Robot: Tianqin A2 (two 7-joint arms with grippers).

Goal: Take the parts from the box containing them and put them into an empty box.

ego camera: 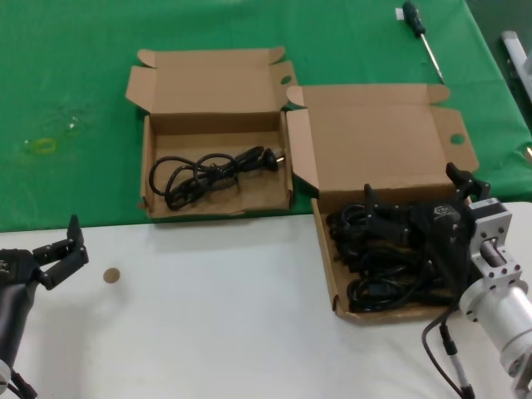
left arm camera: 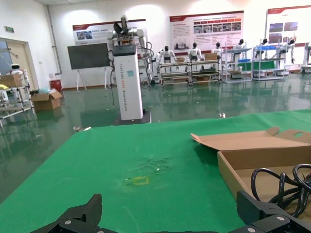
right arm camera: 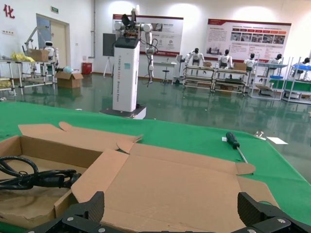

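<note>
The wider cardboard box (ego camera: 376, 137) lies open at the right, with a tangled pile of black power cords (ego camera: 374, 270) in it. My right gripper (ego camera: 412, 184) hovers open just over that pile; in its wrist view the right gripper (right arm camera: 172, 204) faces the broad lid (right arm camera: 170, 179). To the left, the smaller box (ego camera: 208, 83) holds one coiled cord (ego camera: 208, 173). That cord (right arm camera: 29, 177) also shows in the right wrist view. My left gripper (ego camera: 76, 243) is open over the white table at the lower left; the left gripper (left arm camera: 170, 208) is empty, with the small box (left arm camera: 243, 162) off to one side.
A green-handled screwdriver (ego camera: 420, 29) lies on the green cloth (ego camera: 66, 66) behind the wide box. A small brown disc (ego camera: 110, 275) sits on the white table (ego camera: 216, 316) near my left gripper. A yellow mark (ego camera: 41, 145) is on the cloth at the far left.
</note>
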